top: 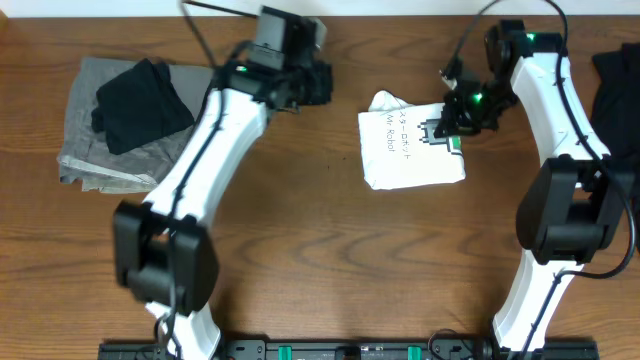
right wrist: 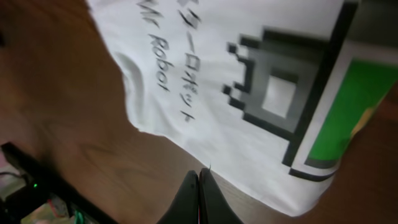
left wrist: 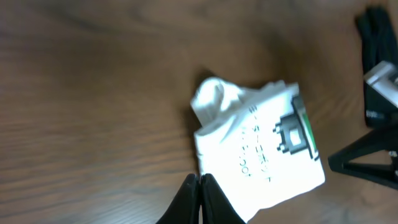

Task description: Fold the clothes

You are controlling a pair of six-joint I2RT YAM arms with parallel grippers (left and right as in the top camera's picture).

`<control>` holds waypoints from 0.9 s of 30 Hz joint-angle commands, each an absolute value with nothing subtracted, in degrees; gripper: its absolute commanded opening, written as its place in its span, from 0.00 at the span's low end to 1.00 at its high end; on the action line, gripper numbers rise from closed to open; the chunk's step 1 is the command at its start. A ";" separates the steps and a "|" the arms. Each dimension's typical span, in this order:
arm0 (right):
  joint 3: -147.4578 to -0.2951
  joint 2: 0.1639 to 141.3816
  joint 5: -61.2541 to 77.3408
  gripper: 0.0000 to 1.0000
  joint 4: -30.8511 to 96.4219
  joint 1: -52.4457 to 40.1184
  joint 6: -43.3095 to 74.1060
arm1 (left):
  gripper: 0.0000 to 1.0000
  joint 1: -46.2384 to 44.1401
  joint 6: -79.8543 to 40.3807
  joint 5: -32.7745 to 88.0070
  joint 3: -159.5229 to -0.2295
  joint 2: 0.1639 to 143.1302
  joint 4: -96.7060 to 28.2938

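Right gripper (right wrist: 199, 185) has its two fingers pressed together with nothing between them, the tips hanging over bare wood just off the edge of the folded white T-shirt (top: 410, 155); its green-and-black pixel print and black lettering lie face up right beyond the tips. Left gripper (left wrist: 200, 186) is likewise closed and empty, near the shirt's other side but apart from it. The shirt lies as a compact rectangle on the wooden table (top: 300, 250), between the two arms. Well off to the left sits a grey pile (top: 85, 145) with a black garment (top: 140, 105) on top.
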State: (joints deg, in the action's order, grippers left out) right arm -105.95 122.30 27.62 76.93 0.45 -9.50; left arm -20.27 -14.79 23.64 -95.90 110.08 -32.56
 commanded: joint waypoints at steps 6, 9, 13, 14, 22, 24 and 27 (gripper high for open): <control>-95.37 122.15 30.48 0.01 71.44 5.39 -14.04 | 0.06 -22.33 -14.85 39.09 -95.72 120.18 -29.12; -91.92 122.15 30.48 0.01 67.42 6.59 -13.98 | 0.06 -22.85 -14.44 39.07 -95.72 121.54 -26.85; -86.76 122.15 30.50 0.01 61.06 7.94 -13.72 | 0.06 -23.70 -14.46 39.03 -95.72 123.11 -23.88; -85.36 122.15 30.50 0.01 59.29 8.21 -13.43 | 0.06 -23.99 -14.50 39.00 -95.72 123.52 -23.29; -77.10 122.15 30.46 0.01 49.01 8.40 -11.14 | 0.06 -26.04 -14.46 30.96 -95.72 128.16 -22.04; -76.14 122.15 30.39 0.01 48.38 8.40 -11.18 | 0.07 -26.13 -14.48 29.28 -95.72 129.49 -21.37; -75.26 122.15 30.20 0.01 47.92 8.40 -11.20 | 0.06 -26.11 -14.48 26.65 -95.72 131.59 -18.04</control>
State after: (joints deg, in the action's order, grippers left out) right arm -77.73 120.57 33.26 48.31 8.73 -11.88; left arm -26.33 -15.00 31.22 -95.37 129.43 -19.77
